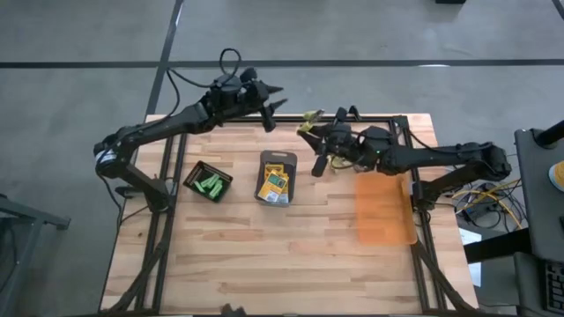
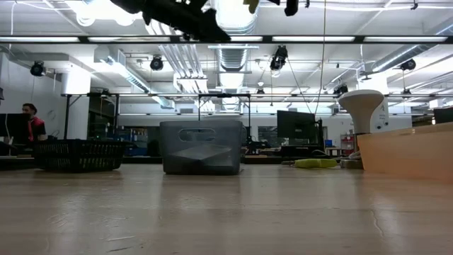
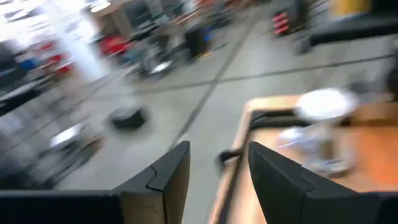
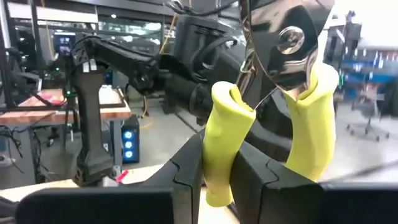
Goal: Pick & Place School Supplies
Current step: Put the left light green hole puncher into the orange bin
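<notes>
High view: right gripper [image 1: 310, 132] holds pliers [image 1: 308, 119] aloft beyond the grey tray [image 1: 277, 177] of yellow-green crayon boxes [image 1: 275, 184]; left gripper [image 1: 275, 109] empty, fingers parted, beyond the tray's far-left side. Green sticks [image 1: 210, 184] lie left of the tray. Right wrist view: fingers [image 4: 186, 168] clamp one yellow-green handle; shiny steel pliers head above.

No legible text, label or number anywhere

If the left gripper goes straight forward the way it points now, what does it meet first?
Probably nothing: the left gripper, fingers apart, points over the table's far edge. The right gripper with the pliers seems slightly aside, though depth is unclear.
</notes>
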Robot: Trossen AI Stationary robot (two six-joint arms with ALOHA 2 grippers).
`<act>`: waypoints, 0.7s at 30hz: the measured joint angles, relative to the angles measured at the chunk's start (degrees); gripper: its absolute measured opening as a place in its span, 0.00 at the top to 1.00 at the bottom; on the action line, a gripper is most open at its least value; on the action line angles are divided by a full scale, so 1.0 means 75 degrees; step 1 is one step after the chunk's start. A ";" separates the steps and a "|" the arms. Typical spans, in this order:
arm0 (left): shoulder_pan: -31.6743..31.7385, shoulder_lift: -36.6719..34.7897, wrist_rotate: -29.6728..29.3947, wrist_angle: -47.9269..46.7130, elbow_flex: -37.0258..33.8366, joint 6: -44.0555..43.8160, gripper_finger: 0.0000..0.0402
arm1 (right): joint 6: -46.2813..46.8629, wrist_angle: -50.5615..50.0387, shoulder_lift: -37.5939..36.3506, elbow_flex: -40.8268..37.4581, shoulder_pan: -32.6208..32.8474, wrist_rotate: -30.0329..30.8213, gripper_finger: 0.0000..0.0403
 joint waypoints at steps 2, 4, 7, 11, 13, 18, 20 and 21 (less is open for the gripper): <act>-0.0003 -0.0011 -0.0842 -0.0117 0.0000 0.0005 0.58 | 0.0429 -0.0365 -0.0215 0.0000 -0.0003 0.0043 0.86; 0.0004 -0.0014 -0.1406 -0.0256 0.0000 0.0007 0.58 | 0.0951 -0.0866 -0.0466 0.0000 0.0005 0.0060 0.86; 0.0025 -0.0014 -0.1702 -0.0520 0.0000 0.0009 0.58 | 0.1604 -0.1880 -0.0862 0.0000 0.0124 0.0205 0.86; 0.0039 -0.0014 -0.1713 -0.0812 0.0000 0.0007 0.58 | 0.2327 -0.3574 -0.1394 0.0124 0.0530 0.1208 0.86; 0.0067 -0.0014 -0.1713 -0.0917 0.0000 0.0009 0.58 | 0.2835 -0.4511 -0.1593 0.0380 0.0757 0.1760 0.86; 0.0136 0.0003 -0.1719 -0.0941 0.0000 0.0033 0.58 | 0.4839 -0.7449 -0.1721 0.1416 0.1260 0.2374 0.86; 0.0177 0.0033 -0.1824 -0.0940 0.0000 0.0157 0.58 | 0.5991 -0.8971 -0.1587 0.1944 0.1424 0.2381 0.86; 0.0199 0.0039 -0.1962 -0.0955 0.0000 0.0184 0.58 | 0.6607 -0.9738 -0.1471 0.2205 0.1505 0.2369 0.86</act>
